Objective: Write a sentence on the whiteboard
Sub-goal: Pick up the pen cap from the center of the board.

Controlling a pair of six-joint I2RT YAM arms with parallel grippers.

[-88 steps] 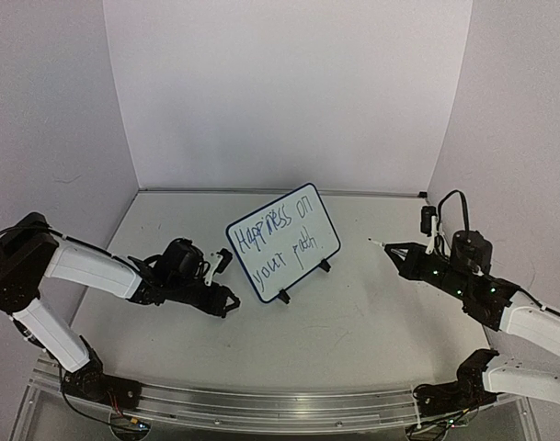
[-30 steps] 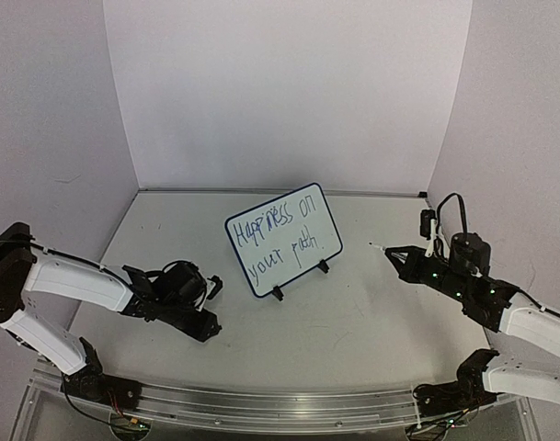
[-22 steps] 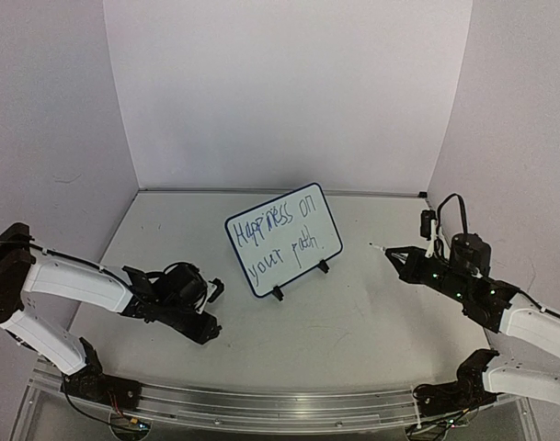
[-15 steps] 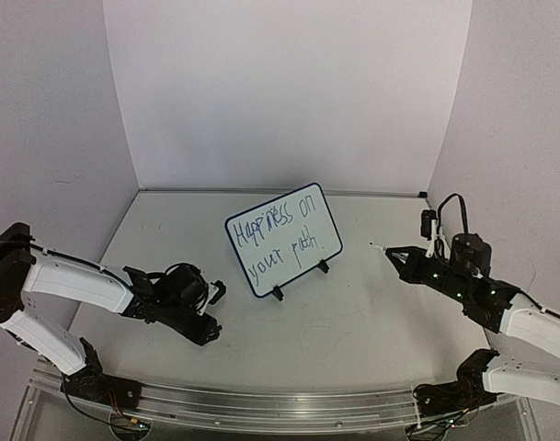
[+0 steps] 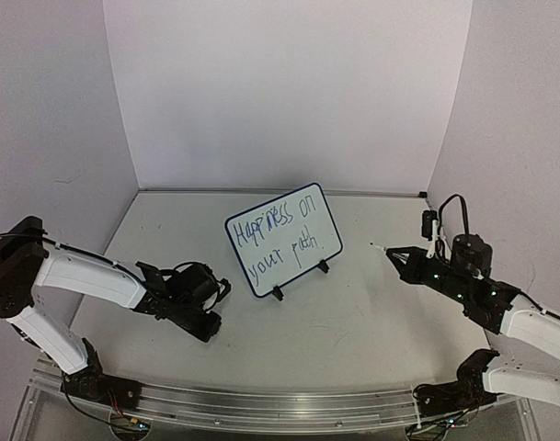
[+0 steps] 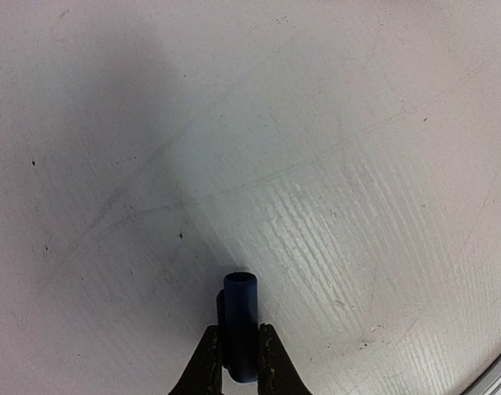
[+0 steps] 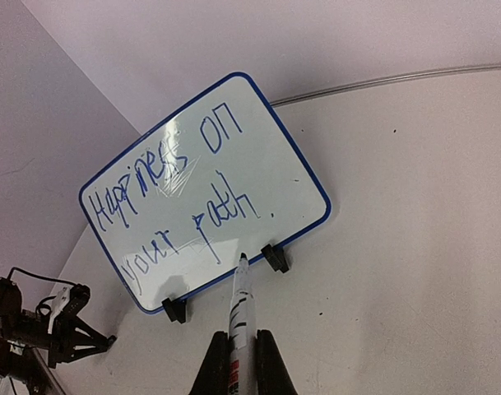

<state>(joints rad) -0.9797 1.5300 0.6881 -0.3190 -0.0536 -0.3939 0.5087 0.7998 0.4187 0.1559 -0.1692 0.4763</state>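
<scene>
left end effector (image 6: 238, 339) narrowed onto blue cap (image 6: 240, 298), whiteboard (image 5: 324, 231) well apart (right end effector (image 7: 241, 344) pinches marker (image 7: 239, 298)).

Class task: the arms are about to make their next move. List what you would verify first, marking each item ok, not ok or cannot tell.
1. Whiteboard standing upright: ok.
2. Sentence finished, two readable lines: ok.
3. Marker gripped in right gripper, tip off the board: ok.
4. Blue cap gripped in left gripper, open end outward: ok.
5. Marker capped: not ok, tip bare.
6. Ink dry: cannot tell.
</scene>
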